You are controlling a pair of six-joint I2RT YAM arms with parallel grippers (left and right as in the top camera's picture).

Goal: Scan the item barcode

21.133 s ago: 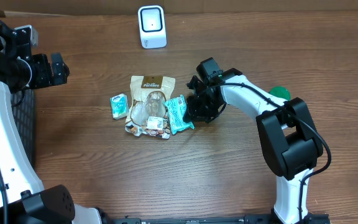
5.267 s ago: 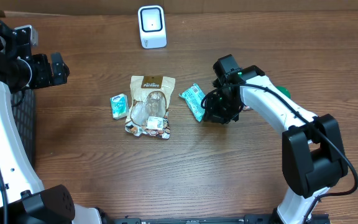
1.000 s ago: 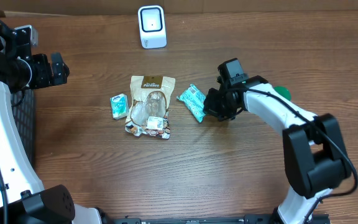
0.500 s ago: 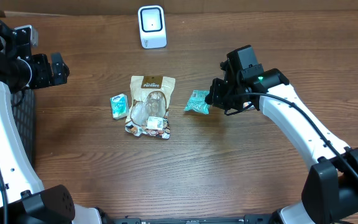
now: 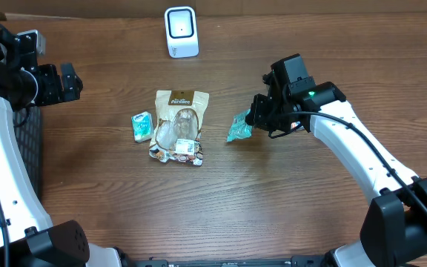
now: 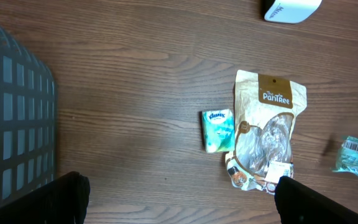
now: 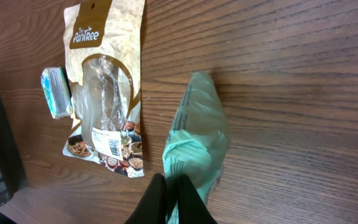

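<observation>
Bare table (image 5: 288, 208) lies open near and right of the goods. A dark basket (image 5: 30, 152) bounds the left edge, and a white scanner (image 5: 181, 31) stands at the far edge. The teal packet (image 5: 238, 127) is held above the wood, right of the brown pouch (image 5: 179, 122) and tissue pack (image 5: 141, 126). It is crumpled and tapers away from the grip. The right gripper (image 5: 258, 117) pinches its right end, with the arm reaching in from the near right. The left gripper (image 5: 67, 81) is spread wide at far left, holding nothing.

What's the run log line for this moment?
right gripper: shut on teal plastic packet, off table | left gripper: open, empty | white boxy scanner: not reached
</observation>
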